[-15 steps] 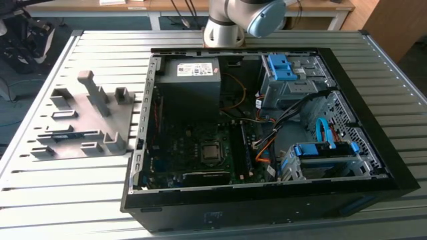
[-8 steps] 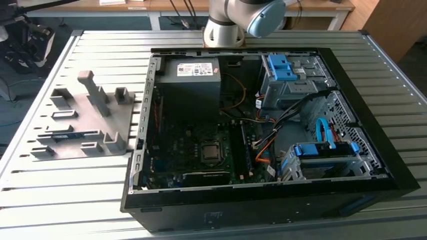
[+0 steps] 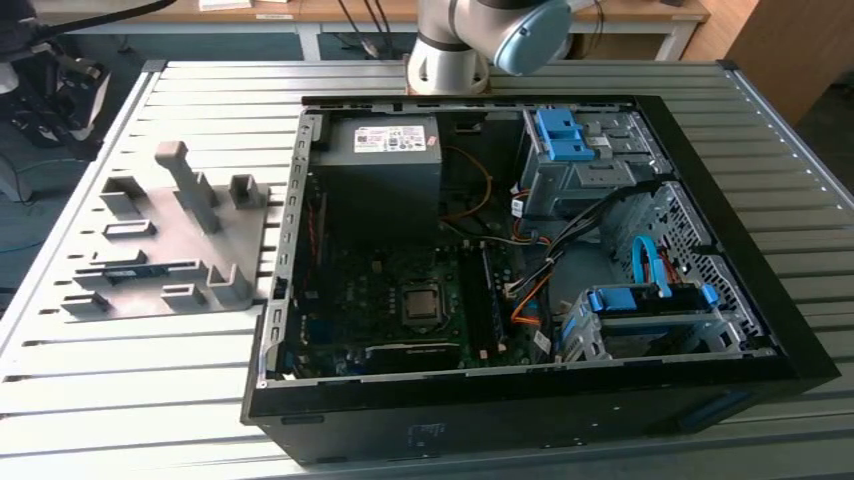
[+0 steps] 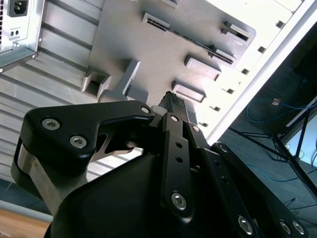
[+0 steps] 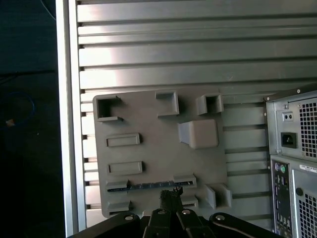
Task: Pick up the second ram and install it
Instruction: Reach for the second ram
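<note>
The second ram (image 5: 151, 186) is a thin dark stick standing on edge between low blocks on the grey fixture plate (image 5: 148, 148). The exterior view shows the ram (image 3: 127, 270) on the plate (image 3: 174, 240), at that view's left beside the open computer case (image 3: 534, 250). In the second wrist view it is a dark line (image 4: 198, 45) across the plate. My gripper (image 5: 171, 194) hangs well above the plate, over the ram's end of it. Its fingertips (image 4: 172, 101) are together with nothing between them.
The case's back panel (image 5: 294, 163) with its power socket lies next to the plate. Upright blocks (image 3: 187, 185) rise from the plate. The ribbed metal table (image 3: 80, 340) ends close beyond the plate, with floor and cables (image 4: 277, 104) past the edge. The arm's base (image 3: 447, 60) stands behind the case.
</note>
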